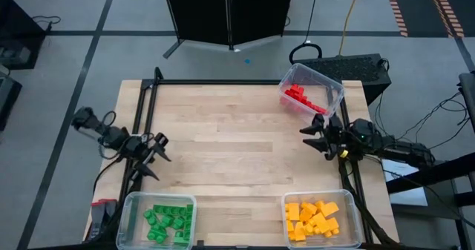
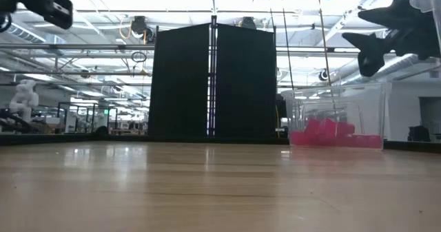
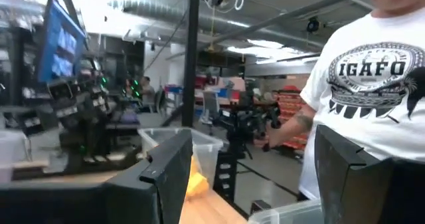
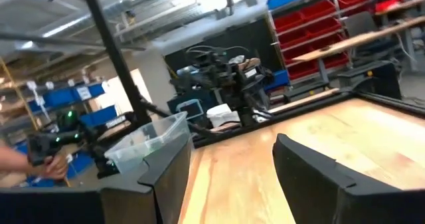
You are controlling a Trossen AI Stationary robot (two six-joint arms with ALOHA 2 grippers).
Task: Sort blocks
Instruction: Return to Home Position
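Note:
The blocks lie sorted in three clear bins. Green blocks [image 1: 167, 222] fill the bin at the near left, yellow-orange blocks [image 1: 312, 219] the bin at the near right, and red blocks [image 1: 303, 96] the tilted bin at the far right, also seen as red blocks [image 2: 333, 133] in the low view. My left gripper [image 1: 158, 148] hovers open at the table's left edge, above the green bin's far side. My right gripper [image 1: 315, 133] hangs open at the right edge, just near of the red bin, raised above the table [image 2: 377, 43].
A black frame rail [image 1: 223, 81] runs along the table's far and side edges. A black panel [image 2: 213, 80] stands behind the far edge. A person in a white printed shirt [image 3: 372, 84] stands beyond the table's near side. The wooden middle of the table [image 1: 237, 146] holds no objects.

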